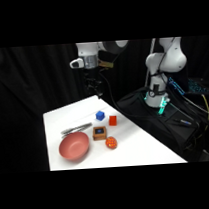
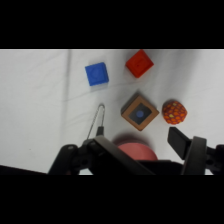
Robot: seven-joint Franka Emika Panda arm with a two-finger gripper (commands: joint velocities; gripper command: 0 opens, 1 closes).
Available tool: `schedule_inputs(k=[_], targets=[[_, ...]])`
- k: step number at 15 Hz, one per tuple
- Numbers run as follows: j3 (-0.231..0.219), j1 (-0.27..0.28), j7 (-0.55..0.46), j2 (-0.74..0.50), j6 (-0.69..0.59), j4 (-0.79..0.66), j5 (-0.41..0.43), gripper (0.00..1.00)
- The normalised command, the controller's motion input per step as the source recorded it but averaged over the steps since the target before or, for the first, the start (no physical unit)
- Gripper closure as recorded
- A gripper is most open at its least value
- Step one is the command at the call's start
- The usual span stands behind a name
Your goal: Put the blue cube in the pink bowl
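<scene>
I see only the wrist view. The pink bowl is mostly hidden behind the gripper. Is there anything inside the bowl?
Observer: No. In the side view the pink bowl shows whole, and it is empty.
Operator: Where is the gripper relative to the blue cube?
Observer: The gripper hangs high above the objects, on the bowl's side of the blue cube.
Operator: I see only a thin metal loop. What is it?
Observer: It is one end of metal tongs, which lie between the blue cube and the bowl.

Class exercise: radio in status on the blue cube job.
Gripper high, empty. Blue cube on table, untouched. Pink bowl empty; tongs lie between.
</scene>
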Motion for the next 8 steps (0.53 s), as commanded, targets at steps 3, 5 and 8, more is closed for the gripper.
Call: schedule_inputs(k=[3,5,8], targets=[[-0.112,-0.136,-0.40,-0.15,0.25,-0.23,-0.031,0.00],[-0.090,-0.116,-0.34,-0.17,0.32,-0.30,-0.076,0.00],[-0.063,-0.086,-0.30,-0.18,0.38,-0.35,-0.095,0.00]])
